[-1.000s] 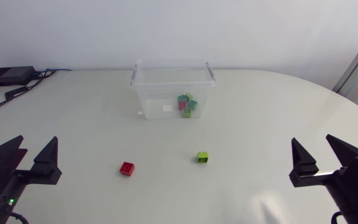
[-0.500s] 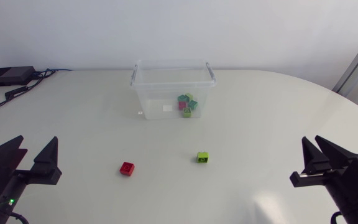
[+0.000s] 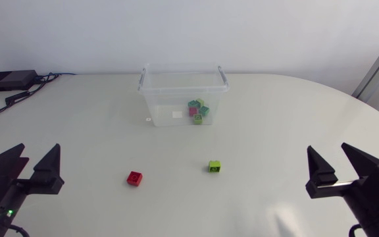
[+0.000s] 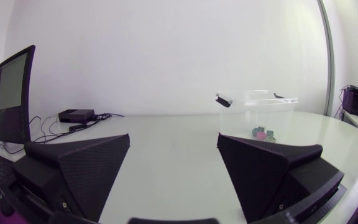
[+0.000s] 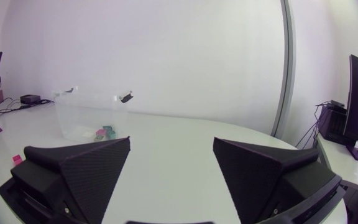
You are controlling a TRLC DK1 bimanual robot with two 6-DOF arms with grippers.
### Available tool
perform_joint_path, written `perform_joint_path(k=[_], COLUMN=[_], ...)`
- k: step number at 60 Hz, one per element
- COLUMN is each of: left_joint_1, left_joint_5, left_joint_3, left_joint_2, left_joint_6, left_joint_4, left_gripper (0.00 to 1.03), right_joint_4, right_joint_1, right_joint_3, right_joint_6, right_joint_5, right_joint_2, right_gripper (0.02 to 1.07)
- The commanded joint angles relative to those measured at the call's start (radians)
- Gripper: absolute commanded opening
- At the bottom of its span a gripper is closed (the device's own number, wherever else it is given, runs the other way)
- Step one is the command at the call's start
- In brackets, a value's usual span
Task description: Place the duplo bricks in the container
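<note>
Left gripper [image 3: 40, 151] and right gripper [image 3: 328, 150] gape empty; I'd centre the right over the green brick [image 3: 214, 166], lower middle.

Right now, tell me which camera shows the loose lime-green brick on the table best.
The head view: the lime-green brick sits in plain sight on the table, in front of the container. Neither wrist view shows it; both look across the table toward the container instead.

Right gripper [image 3: 328, 147]: fingers half-closed 0.5 s ago, now spread wide again, as 1 s ago.
</note>
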Motion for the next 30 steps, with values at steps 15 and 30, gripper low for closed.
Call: perform_joint_path(k=[15, 30], left_joint_1=[-0.012, -0.071], left_joint_5=[0.0, 0.0], left_joint_3=[0.404, 0.714], left_joint_2=[0.299, 0.641], left_joint_6=[-0.091, -0.153], left_joint_4=[-0.143, -0.387], left_gripper=[0.99, 0.98], right_joint_4=[-0.035, -0.14], right_joint_1=[0.041, 0.084], right_joint_3=[0.286, 0.51], right_joint_6=[0.053, 0.103], right_joint_5=[0.023, 0.026], right_joint_2=[0.33, 0.577], right_gripper=[1.02, 1.02])
